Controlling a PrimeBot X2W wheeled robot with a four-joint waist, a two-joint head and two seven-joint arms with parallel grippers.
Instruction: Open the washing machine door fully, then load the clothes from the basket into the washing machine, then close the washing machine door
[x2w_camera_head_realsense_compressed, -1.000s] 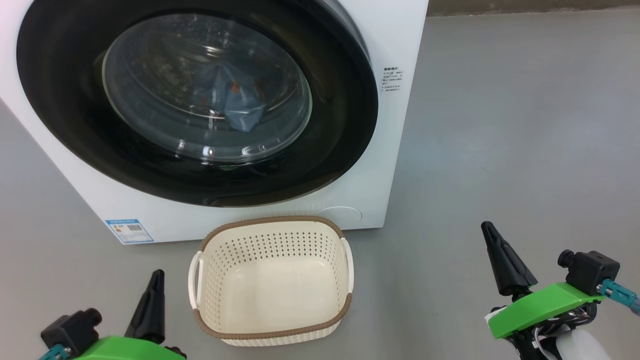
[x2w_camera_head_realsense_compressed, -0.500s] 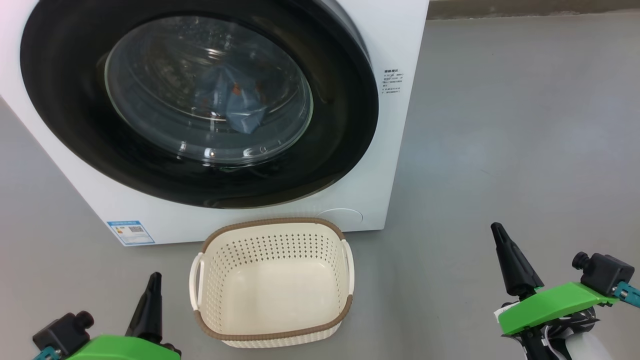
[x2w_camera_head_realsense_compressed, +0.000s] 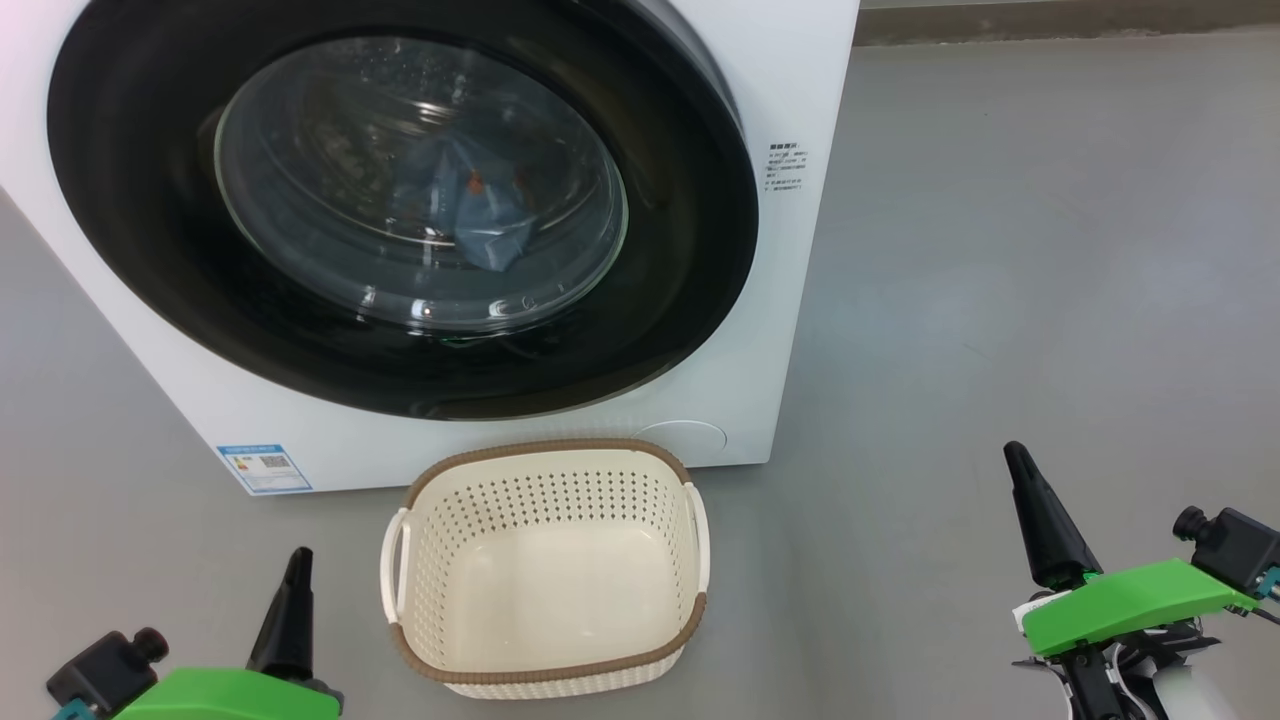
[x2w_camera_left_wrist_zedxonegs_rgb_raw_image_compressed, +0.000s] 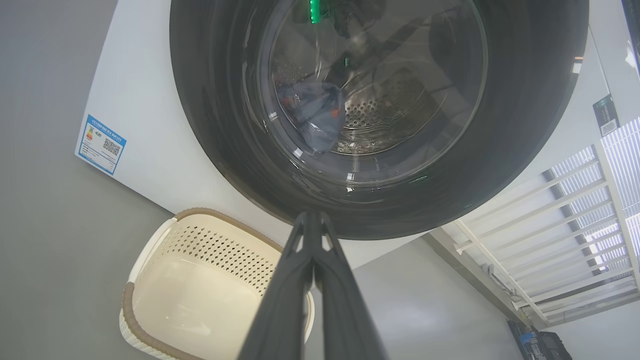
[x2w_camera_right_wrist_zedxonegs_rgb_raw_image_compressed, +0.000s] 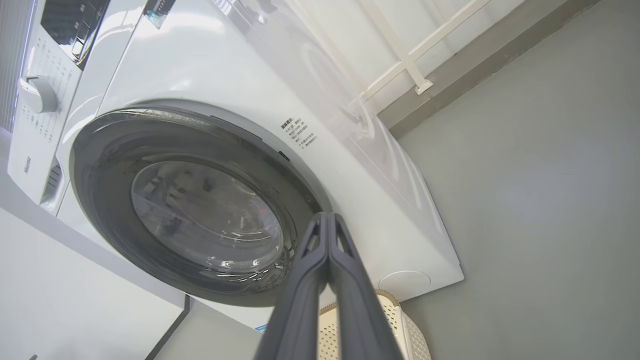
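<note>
Two dark-fingered hands hang low over the grey floor (x2w_camera_head_realsense_compressed: 1000, 250), each pinched fully together and holding nothing: the left hand (x2w_camera_head_realsense_compressed: 296, 565) near the small cream perforated plastic basket (x2w_camera_head_realsense_compressed: 545, 668) with its brown woven-look rim, the right hand (x2w_camera_head_realsense_compressed: 1018, 462) well apart on the other side. The basket stands on the floor, its bottom bare, just before the big white front-loading washing machine (x2w_camera_head_realsense_compressed: 790, 60). The large round door (x2w_camera_head_realsense_compressed: 690, 200), glossy black rim around bulging clear glass, lies flat against the machine's front, and behind the glass a light blue cloth (x2w_camera_head_realsense_compressed: 480, 215) with small orange figures sits in the drum (x2w_camera_left_wrist_zedxonegs_rgb_raw_image_compressed: 370, 107).
</note>
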